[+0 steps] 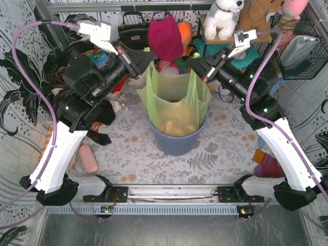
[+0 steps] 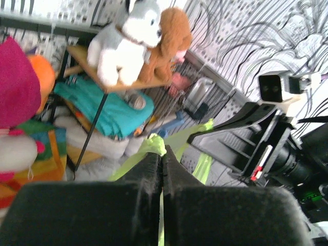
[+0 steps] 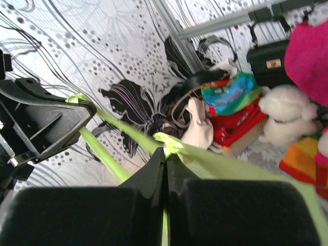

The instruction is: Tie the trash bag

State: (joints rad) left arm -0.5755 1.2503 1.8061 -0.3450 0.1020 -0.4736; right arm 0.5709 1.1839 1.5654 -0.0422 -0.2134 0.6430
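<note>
Green trash bag sits in its bin (paper inside, I think). My left gripper and right gripper each pinch one top corner.

No legible word, brand, number or sign in any view. Small gold plate on the front of the black handbag: too small to read. Bright print on the multicoloured packet, lower left of the handbag: blurred beyond reading.
</note>
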